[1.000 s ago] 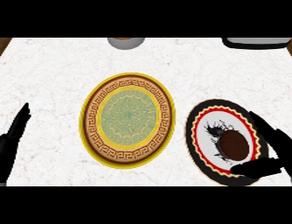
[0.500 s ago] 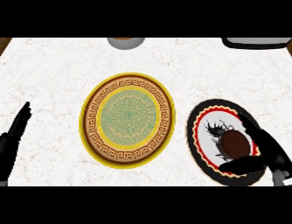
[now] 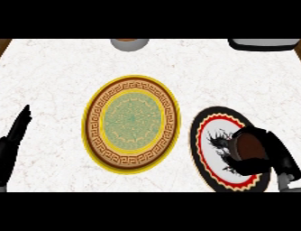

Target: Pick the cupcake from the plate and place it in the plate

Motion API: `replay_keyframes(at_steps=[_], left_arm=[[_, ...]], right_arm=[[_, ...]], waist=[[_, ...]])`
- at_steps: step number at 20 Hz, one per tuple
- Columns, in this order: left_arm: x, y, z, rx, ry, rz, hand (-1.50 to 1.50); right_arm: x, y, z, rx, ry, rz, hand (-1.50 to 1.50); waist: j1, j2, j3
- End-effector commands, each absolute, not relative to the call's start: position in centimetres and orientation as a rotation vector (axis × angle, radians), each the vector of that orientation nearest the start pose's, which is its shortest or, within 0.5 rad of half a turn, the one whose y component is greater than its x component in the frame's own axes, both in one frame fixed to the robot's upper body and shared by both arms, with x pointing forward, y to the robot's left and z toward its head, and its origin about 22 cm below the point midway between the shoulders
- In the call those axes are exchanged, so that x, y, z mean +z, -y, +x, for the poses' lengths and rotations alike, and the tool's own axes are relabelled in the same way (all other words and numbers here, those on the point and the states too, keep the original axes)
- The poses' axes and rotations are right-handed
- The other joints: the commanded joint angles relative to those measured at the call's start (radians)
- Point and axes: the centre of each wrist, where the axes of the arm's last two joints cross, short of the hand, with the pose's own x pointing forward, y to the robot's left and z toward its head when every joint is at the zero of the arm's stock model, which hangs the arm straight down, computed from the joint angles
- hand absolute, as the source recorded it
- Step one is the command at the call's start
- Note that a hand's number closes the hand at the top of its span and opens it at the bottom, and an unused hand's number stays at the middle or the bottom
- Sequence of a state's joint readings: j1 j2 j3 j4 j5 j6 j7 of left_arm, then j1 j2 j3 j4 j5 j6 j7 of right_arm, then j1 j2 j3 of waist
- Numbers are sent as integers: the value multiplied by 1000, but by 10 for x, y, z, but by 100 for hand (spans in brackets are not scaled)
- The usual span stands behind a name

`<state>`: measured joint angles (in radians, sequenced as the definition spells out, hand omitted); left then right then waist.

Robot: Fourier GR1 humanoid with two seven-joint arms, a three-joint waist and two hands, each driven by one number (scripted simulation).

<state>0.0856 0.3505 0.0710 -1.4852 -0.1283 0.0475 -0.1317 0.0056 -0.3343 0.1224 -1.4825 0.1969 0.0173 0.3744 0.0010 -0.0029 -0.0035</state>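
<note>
**A:** Where is the cupcake (image 3: 252,147) right now?

**B:** On the red-rimmed plate (image 3: 210,124) at the near right of the counter (image 3: 60,67), toward that plate's right side. The right hand (image 3: 273,155) is curled round it, fingers and thumb closed on its sides, so only the brown top shows between them.

**A:** And the other hand?

**B:** The left hand (image 3: 10,142) rests at the near left edge, fingers straight and together, holding nothing.

**A:** Where does the cupcake go?

**B:** My guess is the yellow plate (image 3: 100,135) in the middle, just left of the red-rimmed one. The two plates lie close, nearly touching.

**A:** What could go wrong from here?

**B:** I cannot see how low the fingers sit on the cupcake. If they hold only the top, it may tip or slide out as it lifts. If the hand drags sideways before rising, it could push the red-rimmed plate into the yellow one. A low carry might also catch the yellow plate's raised rim.

**A:** Anything else nearby?

**B:** A grey bowl (image 3: 129,43) and a dark tray (image 3: 263,44) at the far edge, well apart from the path.
</note>
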Motion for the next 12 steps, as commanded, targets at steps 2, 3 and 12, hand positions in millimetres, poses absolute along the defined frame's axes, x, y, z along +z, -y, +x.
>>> replay_keyframes(at_steps=[2, 3, 12], left_arm=[[-7, -331, 224, -310, 1519, 456, 0], [-6, -327, 224, -342, 1541, 420, 0], [14, -303, 251, -433, 1632, 333, 0]], right_arm=[[20, 274, 286, 630, 1142, -410, 150], [37, 273, 294, 797, 1194, -432, 150], [133, 271, 355, 1444, 1448, -572, 150]], waist=[[25, 9, 4], [69, 17, 4], [201, 62, 10]])
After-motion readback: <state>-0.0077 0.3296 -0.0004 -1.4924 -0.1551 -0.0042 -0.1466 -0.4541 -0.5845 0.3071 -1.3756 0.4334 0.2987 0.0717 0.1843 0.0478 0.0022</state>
